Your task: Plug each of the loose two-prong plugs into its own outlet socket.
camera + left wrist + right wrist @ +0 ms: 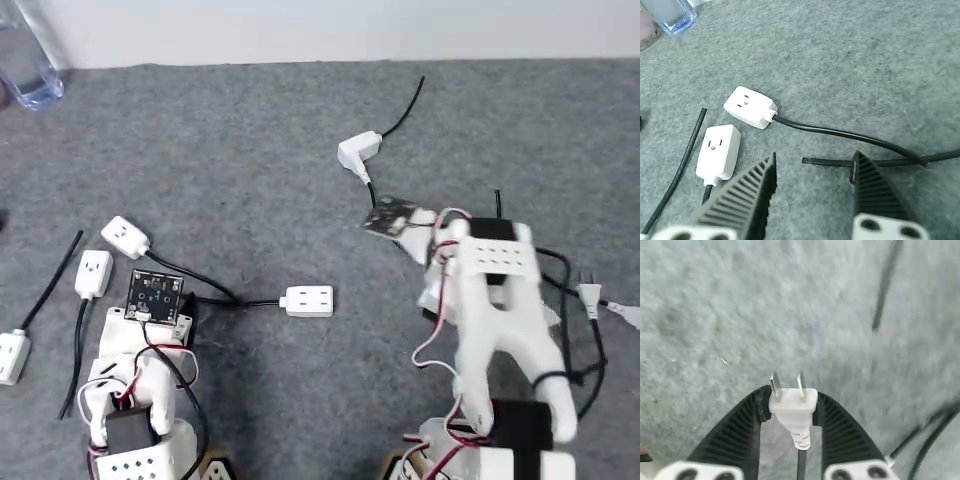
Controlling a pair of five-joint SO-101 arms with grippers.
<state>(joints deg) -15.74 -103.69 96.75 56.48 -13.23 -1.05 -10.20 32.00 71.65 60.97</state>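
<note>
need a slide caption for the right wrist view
Right claw shut on a white two-prong plug, prongs pointing out over the grey mat.

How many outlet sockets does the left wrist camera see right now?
2. The corded socket lies farther from the camera, its black cable trailing away; the second socket lies beside it, nearer. More may sit outside this view.

You have a white two-prong plastic plug (792,407) pinched in the right pincer (791,395), prongs pointing away. A white cube socket (749,106) and a second white socket (717,151) lie face-up, just beside each other. A white three-outlet strip (308,301) lies apart from them.
</note>
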